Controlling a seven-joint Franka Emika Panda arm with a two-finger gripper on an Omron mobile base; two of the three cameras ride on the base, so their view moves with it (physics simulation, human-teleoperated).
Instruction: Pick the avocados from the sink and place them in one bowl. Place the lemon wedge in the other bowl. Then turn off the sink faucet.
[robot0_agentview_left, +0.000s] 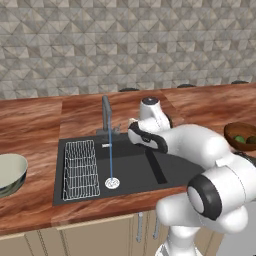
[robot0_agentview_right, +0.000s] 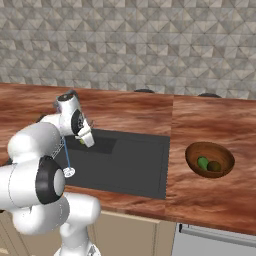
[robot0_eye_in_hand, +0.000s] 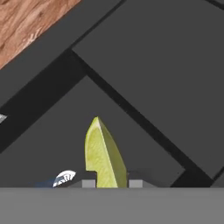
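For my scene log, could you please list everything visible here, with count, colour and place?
avocados: two, bright green and dark olive, in the wooden bowl
wooden bowl: one, dark brown, counter right of the sink
pale bowl: one, grey-green, counter left of the sink
lemon wedge: one, yellow-green, between the gripper's fingertips above the sink
sink: one, dark grey, set in the counter
wire rack: one, white, left basin
faucet: one, grey, behind the sink, water running
drain: one, silver, basin floor
gripper: one, closed on the lemon wedge

The sink (robot0_agentview_left: 150, 172) lies between two bowls: pale bowl (robot0_agentview_left: 10, 172) left, wooden bowl (robot0_agentview_right: 210, 159) right holding, seemingly, both avocados (robot0_agentview_right: 208, 164).
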